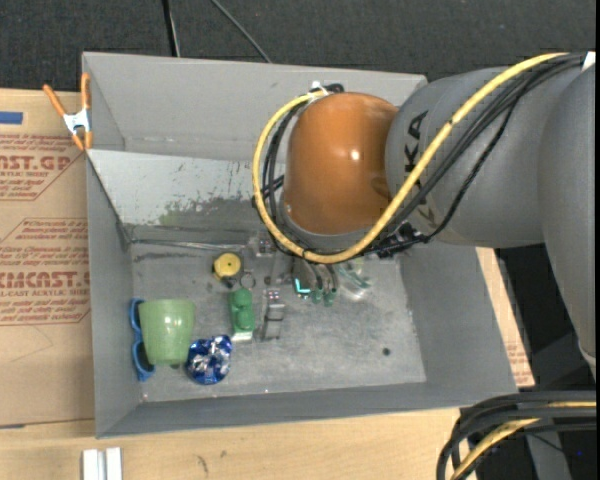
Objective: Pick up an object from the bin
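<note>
The arm (500,158) reaches into the bin (180,98) from the right. Its big orange cover (340,168) hangs over the middle of the floor. The gripper (273,313) pokes out under the cover, low down near the bin floor. I cannot tell if it is open or closed, because the cover hides most of it. Nothing looks lifted yet.

The thing closest to the gripper is a small green block (242,311). It lies just beside the gripper, in the lower middle of the bin. A little yellow round thing (226,265) lies near, a bit further up. A green cup (166,330) lies in the lower left corner with something blue (136,348) at its edge. A blue and white ball (209,359) is just beside the cup.

So the job looks only begun. The gripper is down among the things, but I think the grab and the lift are both left to do
</note>
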`<state>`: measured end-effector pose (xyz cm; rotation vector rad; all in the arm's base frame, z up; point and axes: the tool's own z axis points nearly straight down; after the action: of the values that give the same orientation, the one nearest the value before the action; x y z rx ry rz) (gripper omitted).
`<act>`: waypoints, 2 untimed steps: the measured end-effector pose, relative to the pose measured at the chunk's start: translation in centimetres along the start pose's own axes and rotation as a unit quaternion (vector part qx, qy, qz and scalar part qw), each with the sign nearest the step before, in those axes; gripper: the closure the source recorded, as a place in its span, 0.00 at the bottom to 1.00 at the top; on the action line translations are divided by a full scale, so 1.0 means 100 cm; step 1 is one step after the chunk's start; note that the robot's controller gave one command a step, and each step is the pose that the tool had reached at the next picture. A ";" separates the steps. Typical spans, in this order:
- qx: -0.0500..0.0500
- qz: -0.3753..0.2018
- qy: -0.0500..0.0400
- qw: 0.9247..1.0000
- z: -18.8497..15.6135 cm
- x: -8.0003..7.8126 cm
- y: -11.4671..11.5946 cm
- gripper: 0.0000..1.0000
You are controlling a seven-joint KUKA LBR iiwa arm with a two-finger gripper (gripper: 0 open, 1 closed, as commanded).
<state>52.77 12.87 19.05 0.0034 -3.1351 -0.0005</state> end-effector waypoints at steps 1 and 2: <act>0.001 -0.219 -0.002 0.976 0.107 0.040 0.043 0.00; 0.000 -0.218 -0.005 0.976 0.104 0.038 0.044 1.00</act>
<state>48.86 17.24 8.67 0.6892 -3.0690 -0.0026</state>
